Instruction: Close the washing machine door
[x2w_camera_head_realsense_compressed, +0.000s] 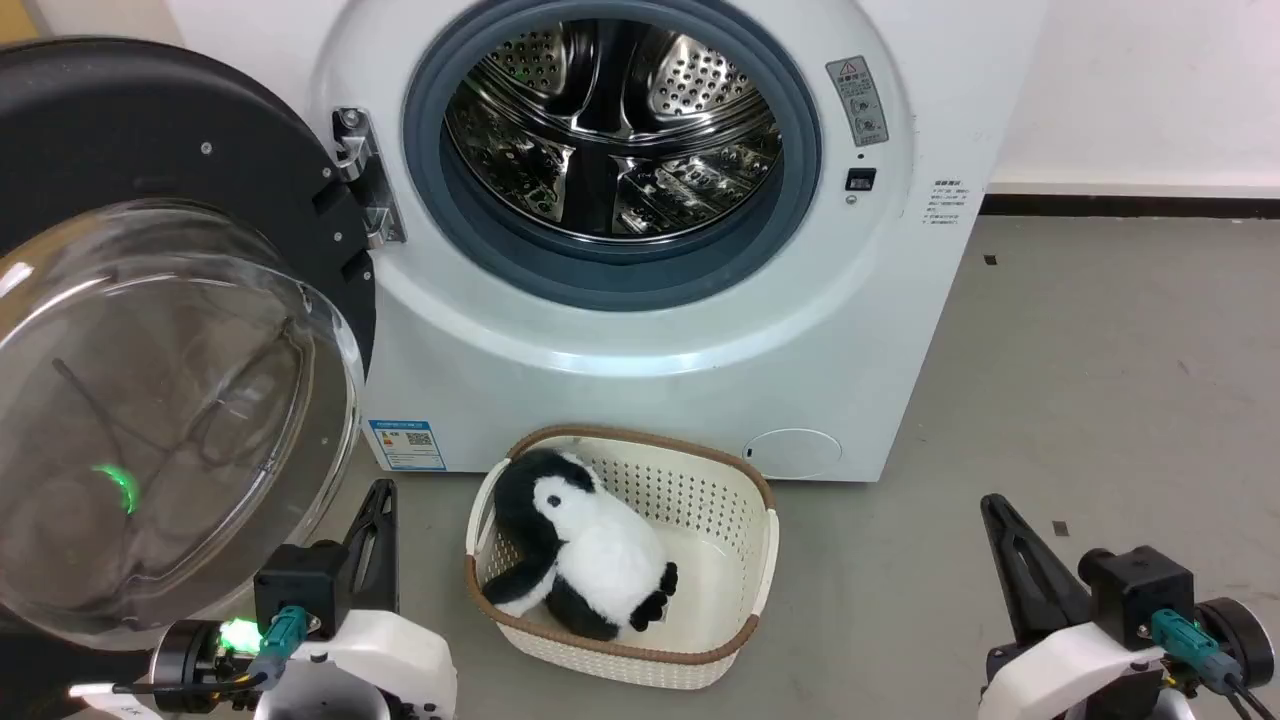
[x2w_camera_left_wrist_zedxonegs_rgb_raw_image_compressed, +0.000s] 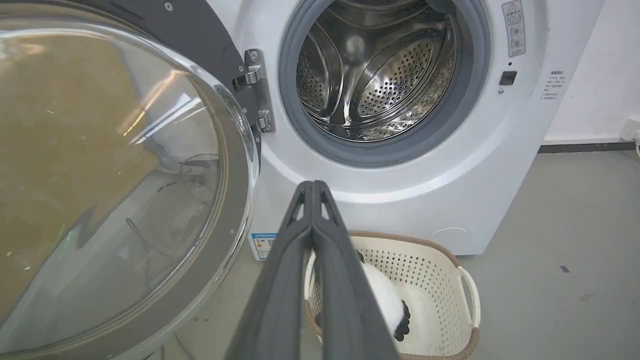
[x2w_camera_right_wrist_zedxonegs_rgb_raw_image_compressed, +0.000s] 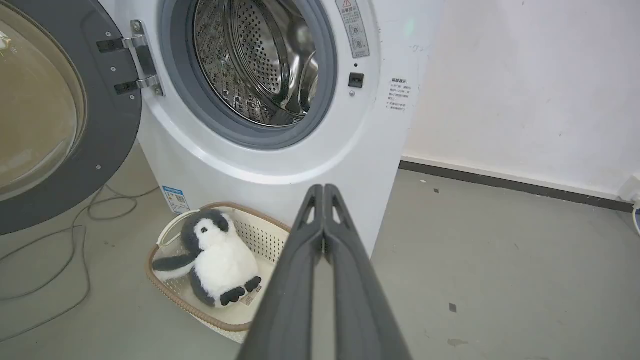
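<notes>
Task not started, as far as the views show. The large round washing machine door w/ glossy black rim and bulging clear glass bowl (x2w_camera_head_realsense_compressed: 170, 350) stands swung wide open on the robot's left of the big white front-loading washing machine (x2w_camera_head_realsense_compressed: 640, 350), hanging from the metal hinge (x2w_camera_head_realsense_compressed: 365, 180) and well clear of the opening. The perforated steel drum (x2w_camera_head_realsense_compressed: 610, 130) and grey rubber gasket (x2w_camera_head_realsense_compressed: 480, 240) are fully exposed, and the drum looks empty.

The left gripper (x2w_camera_left_wrist_zedxonegs_rgb_raw_image_compressed: 312, 187) has its two dark fingers pressed together, holding nothing. It sits low, just beside the door's lower edge in the head view; no contact seen. The right gripper (x2w_camera_right_wrist_zedxonegs_rgb_raw_image_compressed: 324, 190) is likewise closed up and empty, off to the machine's right over bare floor.

A cream perforated plastic basket w/ brown rim (x2w_camera_head_realsense_compressed: 770, 520) holding a black-and-white plush penguin (x2w_camera_head_realsense_compressed: 590, 550) sits on the floor right in front of the machine, below the door's swing path, so prob. no obstruction.

Left to do, i.e. everything: get a gripper (the left looks best placed) behind the door's outer rim, push it round the hinge and press until it latches at the small black catch slot (x2w_camera_head_realsense_compressed: 860, 180).
</notes>
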